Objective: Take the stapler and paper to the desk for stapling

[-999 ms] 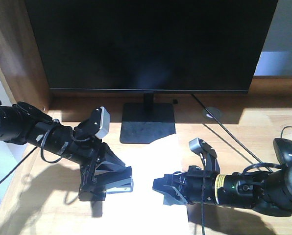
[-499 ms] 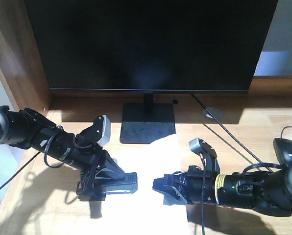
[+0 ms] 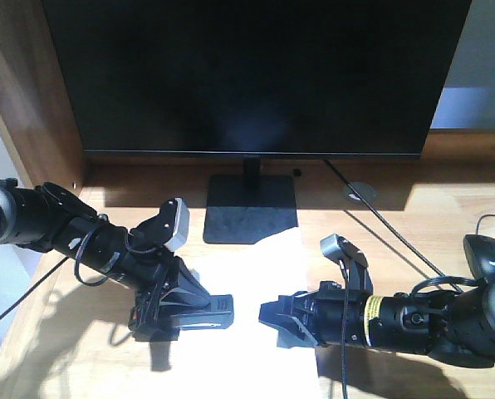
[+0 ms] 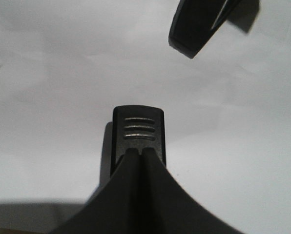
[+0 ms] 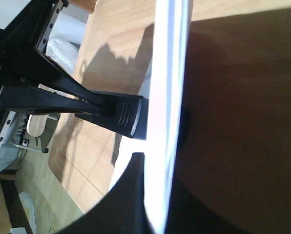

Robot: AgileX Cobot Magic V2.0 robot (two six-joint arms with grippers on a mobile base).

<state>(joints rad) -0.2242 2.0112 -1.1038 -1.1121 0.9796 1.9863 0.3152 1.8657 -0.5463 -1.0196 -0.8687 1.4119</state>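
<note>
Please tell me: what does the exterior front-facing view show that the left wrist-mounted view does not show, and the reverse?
Only the front-facing view shows the large black monitor on its stand, the black computer mouse at the right edge, the light wooden desk, and both whole arms. Only the left wrist view shows the three ridges on the end of the small black stapler seen head-on, in front of the left hand. Both views show the white sheet of paper under the stapler, and the right hand reaching toward it; the wrist view catches only its dark tip.
</note>
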